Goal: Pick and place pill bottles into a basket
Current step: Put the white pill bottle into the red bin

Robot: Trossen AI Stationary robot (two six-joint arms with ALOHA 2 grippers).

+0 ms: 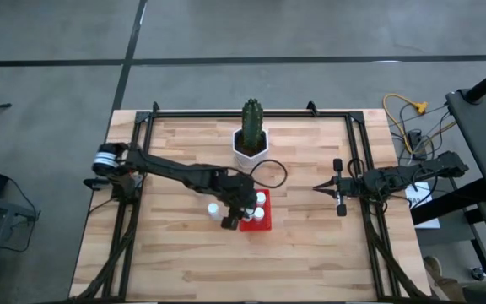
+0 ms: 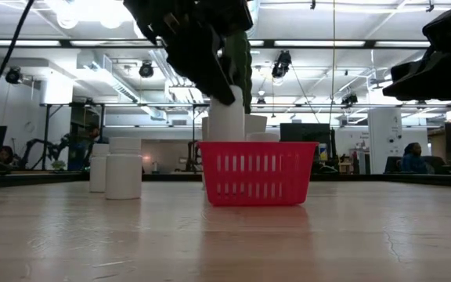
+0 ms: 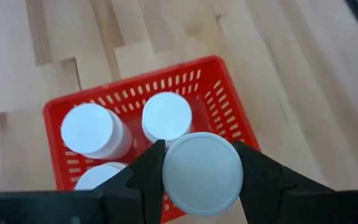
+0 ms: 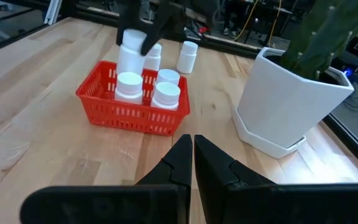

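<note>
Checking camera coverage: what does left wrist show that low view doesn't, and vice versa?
Left wrist only: the caps of three pill bottles already standing in the red basket, seen from above.
Low only: two bottles left on the table outside the basket, and the right arm raised at the side.
Both: the left end effector holding a bottle above the basket.

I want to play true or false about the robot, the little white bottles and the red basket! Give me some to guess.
1. The left gripper holds a small white pill bottle over the bright red plastic basket. True.
2. The basket has no bottles in it. False: three stand inside.
3. The right gripper is shut and holds nothing. True.
4. The green cactus grows in a red pot. False: its pot is white.
5. Two bottles stand on the wooden table outside the basket. True.
</note>
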